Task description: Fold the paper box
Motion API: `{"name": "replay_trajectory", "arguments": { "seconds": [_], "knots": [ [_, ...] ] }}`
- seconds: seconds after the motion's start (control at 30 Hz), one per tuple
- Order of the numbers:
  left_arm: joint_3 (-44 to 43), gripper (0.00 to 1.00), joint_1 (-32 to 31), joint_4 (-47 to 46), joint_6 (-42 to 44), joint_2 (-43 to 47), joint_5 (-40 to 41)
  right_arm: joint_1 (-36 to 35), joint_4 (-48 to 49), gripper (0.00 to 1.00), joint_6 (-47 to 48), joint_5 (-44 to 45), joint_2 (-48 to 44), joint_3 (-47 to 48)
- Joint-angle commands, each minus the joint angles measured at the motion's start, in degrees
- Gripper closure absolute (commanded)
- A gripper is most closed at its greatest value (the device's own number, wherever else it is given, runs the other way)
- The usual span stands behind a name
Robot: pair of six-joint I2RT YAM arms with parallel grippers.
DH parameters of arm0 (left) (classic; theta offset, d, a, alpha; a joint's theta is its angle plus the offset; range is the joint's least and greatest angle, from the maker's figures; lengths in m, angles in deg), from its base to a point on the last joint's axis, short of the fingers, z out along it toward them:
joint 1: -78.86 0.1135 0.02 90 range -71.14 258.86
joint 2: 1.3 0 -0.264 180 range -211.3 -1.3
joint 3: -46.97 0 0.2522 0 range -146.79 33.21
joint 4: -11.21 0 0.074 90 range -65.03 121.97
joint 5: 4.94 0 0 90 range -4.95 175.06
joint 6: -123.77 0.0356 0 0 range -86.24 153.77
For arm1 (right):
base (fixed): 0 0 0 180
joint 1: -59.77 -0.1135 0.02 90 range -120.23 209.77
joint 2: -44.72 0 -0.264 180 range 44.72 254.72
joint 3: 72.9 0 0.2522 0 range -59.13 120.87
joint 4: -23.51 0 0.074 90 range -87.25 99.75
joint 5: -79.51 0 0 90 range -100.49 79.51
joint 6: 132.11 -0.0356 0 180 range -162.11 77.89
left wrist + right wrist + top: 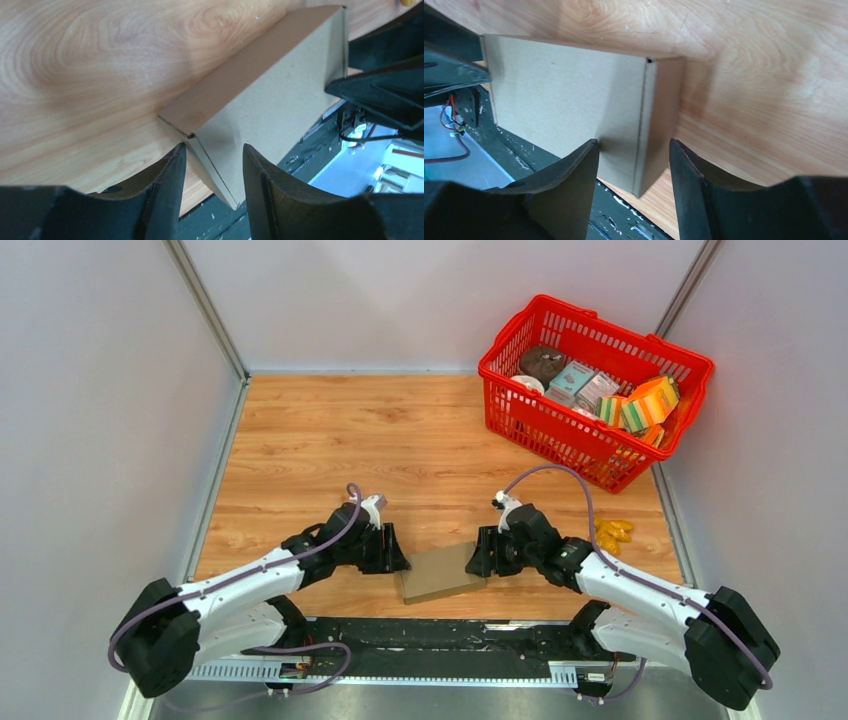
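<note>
Two grippers at a little brown box

The paper box (440,573) sits folded up at 6 o'clock on the table (420,440), by the near edge. The left gripper (395,550) is at its 9 o'clock end and the right gripper (478,555) at its 3 o'clock end. Both are partly open around a box corner.

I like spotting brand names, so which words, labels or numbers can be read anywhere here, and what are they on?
No text can be read in any view.
Cardboard box: plain brown, with nothing printed on the faces that show.
Colourful packages in the red basket: printed, but too small and blurred to read.
Nothing else shows any writing.
</note>
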Motion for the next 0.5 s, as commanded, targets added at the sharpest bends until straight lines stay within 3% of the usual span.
{"name": "replay_trajectory", "arguments": {
  "seconds": [0.0, 0.07, 0.1, 0.17, 0.3, 0.47],
  "knots": [
    [-2.13, 0.49, -0.27, -10.20, -1.37, -6.40, -2.21, 0.18, 5.03, 0.47, -2.42, 2.28, -0.27, 0.89],
    [-4.76, 0.51, -0.27, -12.05, -0.75, -11.59, -0.99, 0.18, 8.18, 0.60, -8.40, 3.70, -2.99, -2.00],
    [-5.64, 0.51, -0.27, -14.32, -1.01, -13.26, -0.29, 0.26, 10.02, 0.61, -10.68, 4.31, -4.13, -3.15],
    [-9.42, 0.51, -0.18, -16.18, -0.23, -18.88, 1.21, 0.18, 13.20, 0.62, -14.82, 6.16, -8.07, -5.96],
    [-20.57, 0.51, 0.17, -15.84, 2.59, -31.77, 0.17, 0.70, 9.86, 0.61, -17.55, 20.56, -13.19, -7.46],
    [-38.50, 0.52, 0.53, -11.28, 7.42, -43.23, -0.98, 7.90, 10.21, 0.58, -17.12, 23.91, -13.20, -8.26]
  ]
}}
